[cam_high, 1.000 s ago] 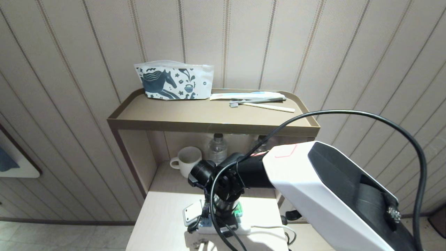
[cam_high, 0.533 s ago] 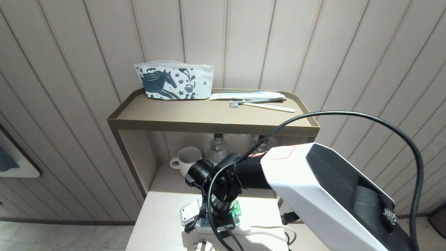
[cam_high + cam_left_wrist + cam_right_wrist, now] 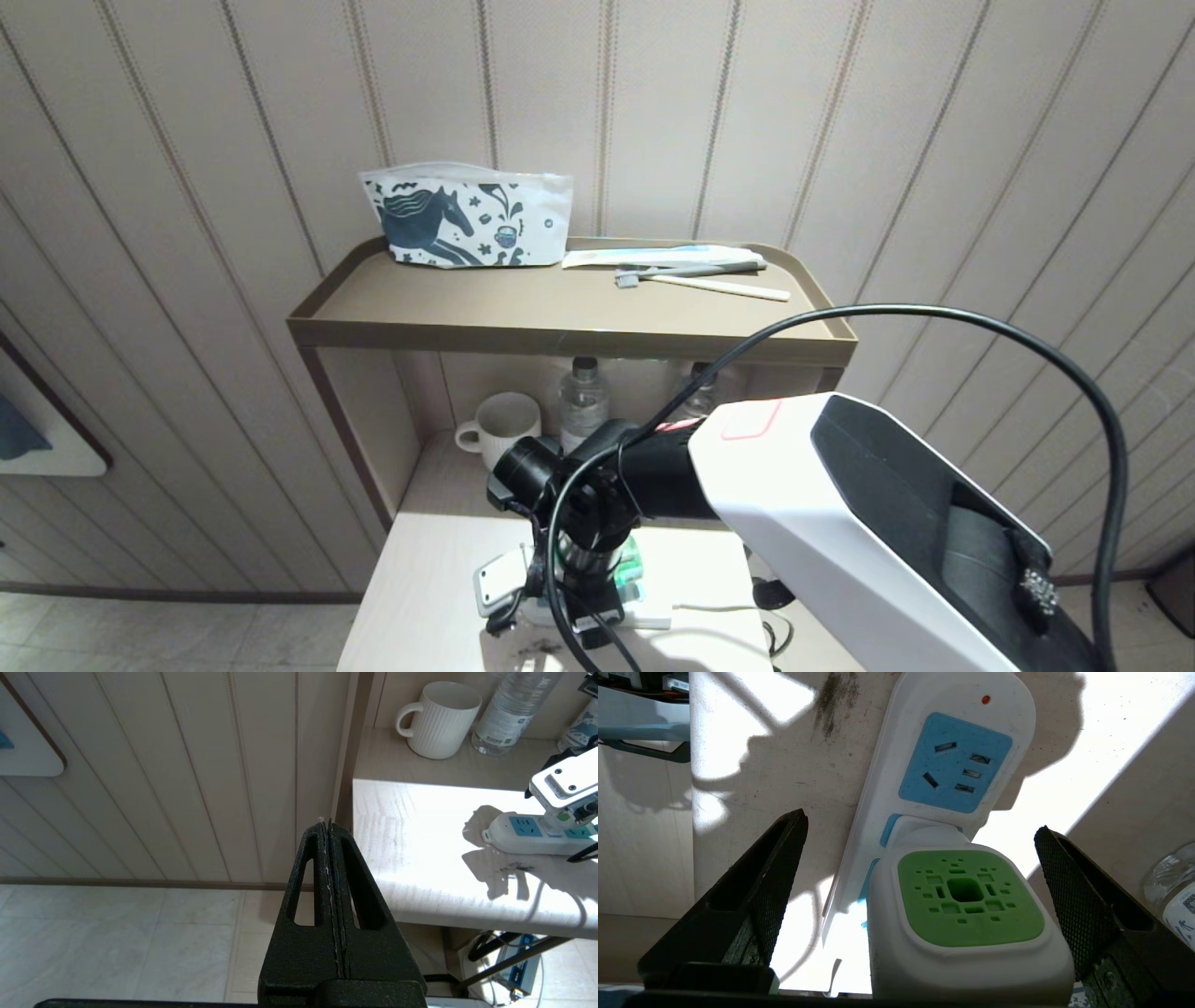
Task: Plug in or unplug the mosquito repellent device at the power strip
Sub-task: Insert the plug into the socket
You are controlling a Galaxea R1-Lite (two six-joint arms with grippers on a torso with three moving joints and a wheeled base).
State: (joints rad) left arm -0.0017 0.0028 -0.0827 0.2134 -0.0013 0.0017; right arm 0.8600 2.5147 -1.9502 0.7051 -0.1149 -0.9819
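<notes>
While jaws gape, mosquito repellent device (image 3: 969, 905) plugged

Strip (image 3: 924, 765): lies on my table (image 3: 429, 597), near its front edge.
Device (image 3: 966, 914): sits on the strip, beside a free socket at the strip's end.
My right gripper (image 3: 920, 882): above the device, one finger on each side, neither touching it.
My left gripper (image 3: 329, 858): left of the table, over the floor.
Mug (image 3: 504, 427): behind the strip, under the shelf (image 3: 560, 317).
Bottle (image 3: 583, 397): just right of the mug.
Pouch (image 3: 467, 219): on the shelf, at the wall.
Toothbrush (image 3: 700, 275): on the shelf, right of the pouch.
</notes>
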